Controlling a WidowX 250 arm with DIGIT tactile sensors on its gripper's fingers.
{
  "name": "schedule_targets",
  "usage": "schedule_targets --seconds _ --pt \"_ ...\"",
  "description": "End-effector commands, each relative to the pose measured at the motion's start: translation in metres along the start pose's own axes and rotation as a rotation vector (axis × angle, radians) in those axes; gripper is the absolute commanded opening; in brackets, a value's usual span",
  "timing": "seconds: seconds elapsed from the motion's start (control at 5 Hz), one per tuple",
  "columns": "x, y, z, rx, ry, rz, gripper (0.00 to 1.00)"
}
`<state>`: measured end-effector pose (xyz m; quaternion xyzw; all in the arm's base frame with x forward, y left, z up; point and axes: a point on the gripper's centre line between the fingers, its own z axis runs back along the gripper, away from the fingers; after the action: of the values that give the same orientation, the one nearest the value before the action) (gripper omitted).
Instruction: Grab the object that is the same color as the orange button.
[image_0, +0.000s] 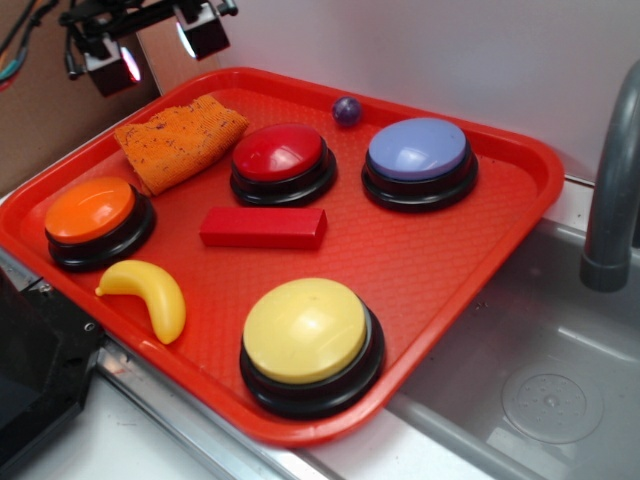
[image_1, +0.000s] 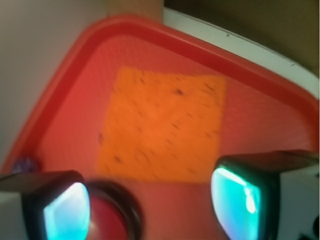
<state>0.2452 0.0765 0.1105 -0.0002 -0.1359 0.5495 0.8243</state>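
The folded orange knitted cloth (image_0: 180, 140) with dark specks lies flat at the back left of the red tray (image_0: 470, 240). The orange button (image_0: 92, 212) stands at the tray's left side, in front of the cloth. My gripper (image_0: 158, 48) hangs open and empty high above the tray's back left corner, above the cloth and apart from it. In the wrist view the cloth (image_1: 162, 125) fills the middle, and my gripper (image_1: 150, 207) shows wide open with glowing pads (image_1: 234, 197) at each side, below the cloth's near edge.
On the tray are a red button (image_0: 280, 160), a lilac button (image_0: 418, 158), a large yellow button (image_0: 308, 338), a red block (image_0: 264, 227), a yellow toy banana (image_0: 150, 296) and a small purple ball (image_0: 347, 110). A sink with a grey faucet (image_0: 610, 190) lies to the right.
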Motion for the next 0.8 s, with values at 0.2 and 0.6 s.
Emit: schedule_targets --seconds 0.2,0.6 --pt "0.017 -0.023 -0.054 0.059 -0.062 0.072 1.0" --pt "0.007 -0.015 -0.073 0.118 -0.067 0.064 1.0"
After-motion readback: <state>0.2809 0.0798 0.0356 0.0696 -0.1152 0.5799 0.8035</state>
